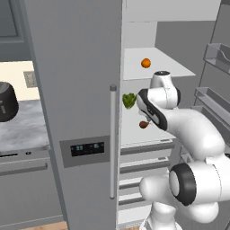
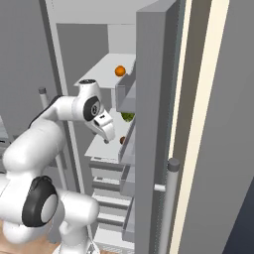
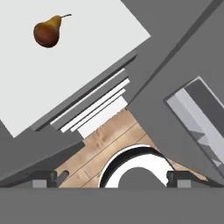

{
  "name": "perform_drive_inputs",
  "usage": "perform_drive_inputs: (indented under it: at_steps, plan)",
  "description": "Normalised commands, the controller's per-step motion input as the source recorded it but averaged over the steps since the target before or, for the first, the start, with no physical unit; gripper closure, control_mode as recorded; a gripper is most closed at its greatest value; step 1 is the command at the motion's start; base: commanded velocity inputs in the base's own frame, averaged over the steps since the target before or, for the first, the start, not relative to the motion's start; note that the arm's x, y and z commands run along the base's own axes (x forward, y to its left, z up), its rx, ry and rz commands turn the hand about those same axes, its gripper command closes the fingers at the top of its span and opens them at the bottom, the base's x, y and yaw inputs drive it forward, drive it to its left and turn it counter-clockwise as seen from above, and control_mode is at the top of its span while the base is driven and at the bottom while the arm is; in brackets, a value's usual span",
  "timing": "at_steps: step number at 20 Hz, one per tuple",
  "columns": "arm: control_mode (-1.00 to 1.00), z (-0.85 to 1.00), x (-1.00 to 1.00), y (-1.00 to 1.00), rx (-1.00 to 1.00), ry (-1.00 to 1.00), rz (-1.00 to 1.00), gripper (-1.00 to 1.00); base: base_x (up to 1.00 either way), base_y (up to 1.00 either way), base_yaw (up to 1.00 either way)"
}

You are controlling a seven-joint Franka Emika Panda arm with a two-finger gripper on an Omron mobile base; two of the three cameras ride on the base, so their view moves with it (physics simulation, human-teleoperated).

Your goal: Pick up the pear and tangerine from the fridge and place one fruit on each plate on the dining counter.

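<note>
The fridge (image 1: 76, 90) stands with its right door open. On its white middle shelf (image 3: 87, 43) lies the brownish-red pear (image 1: 143, 124) (image 2: 122, 140) (image 3: 47, 33). One shelf higher sits the bright orange tangerine (image 1: 146, 63) (image 2: 119, 71). My gripper (image 1: 143, 118) (image 2: 106, 140) (image 3: 111, 178) hangs at the front edge of the middle shelf, well above and out in front of the pear and pointing down. It is open and holds nothing. The pear lies well beyond the fingertips (image 3: 43, 178) in the hand view. The plates and the dining counter are out of view.
A green lumpy vegetable (image 1: 129, 100) (image 2: 128, 116) lies behind the pear on the same shelf. White drawers (image 1: 143, 166) sit below, and door bins (image 1: 215, 54) line the open door (image 2: 149, 124). A marble worktop (image 1: 22, 130) with a dark pot (image 1: 6, 101) is left of the fridge.
</note>
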Motion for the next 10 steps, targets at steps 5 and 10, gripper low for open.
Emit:
perform_drive_inputs:
  at_steps: [5,10]
  plan:
    - [-1.0,-0.08,0.17,-0.01,0.04,0.03,-0.05,-1.0,0.0,0.0,0.0]
    - [-1.0,-0.07,0.15,-0.07,0.07,0.02,-0.03,-1.0,0.0,0.0,0.0]
